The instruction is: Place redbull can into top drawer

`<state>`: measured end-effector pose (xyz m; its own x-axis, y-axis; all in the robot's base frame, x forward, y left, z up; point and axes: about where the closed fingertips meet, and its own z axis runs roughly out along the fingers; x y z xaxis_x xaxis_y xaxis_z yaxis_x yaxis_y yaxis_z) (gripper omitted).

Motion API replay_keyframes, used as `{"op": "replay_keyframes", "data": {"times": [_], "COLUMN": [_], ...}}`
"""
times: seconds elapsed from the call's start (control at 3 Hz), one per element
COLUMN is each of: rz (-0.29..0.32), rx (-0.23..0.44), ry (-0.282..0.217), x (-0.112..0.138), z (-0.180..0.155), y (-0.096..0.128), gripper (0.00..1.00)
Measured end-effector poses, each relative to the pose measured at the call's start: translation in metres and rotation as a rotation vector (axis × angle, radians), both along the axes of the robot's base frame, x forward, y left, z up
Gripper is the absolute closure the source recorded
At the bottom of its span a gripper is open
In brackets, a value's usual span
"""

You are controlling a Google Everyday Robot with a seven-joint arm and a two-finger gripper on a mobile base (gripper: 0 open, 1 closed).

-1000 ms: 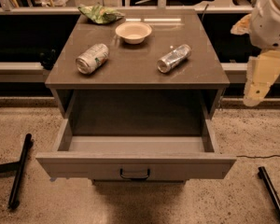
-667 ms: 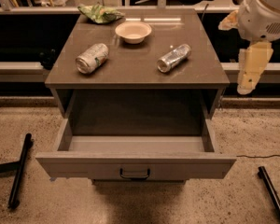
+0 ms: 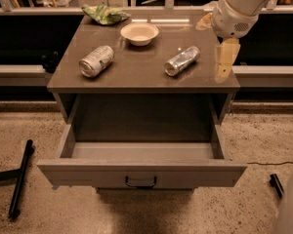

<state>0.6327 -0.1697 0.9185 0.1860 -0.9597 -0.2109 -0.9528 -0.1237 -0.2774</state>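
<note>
Gripper (image 3: pixel 226 58) over table (image 3: pixel 136 72), rt of redbull can (image 3: pixel 182 61)

White can (image 3: pixel 96 61), bowl (image 3: pixel 139 33), green bag (image 3: pixel 105 13) — on tabletop (image 3: pixel 136 72).

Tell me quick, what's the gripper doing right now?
Gripper: above the right edge of the table, holding nothing; fully open.
</note>
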Motion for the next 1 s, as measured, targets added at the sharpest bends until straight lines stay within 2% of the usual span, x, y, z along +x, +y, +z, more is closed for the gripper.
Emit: {"op": "replay_keyframes", "data": {"times": [0.33,1.0], "rz": [0.003,-0.029], "rx": [0.002,0.072], "ry": [-0.004,0.001], "x": [0.013,0.057], "z": [-0.007,-0.038], "y": [-0.002,-0.009], "gripper": [0.00,0.00]}}
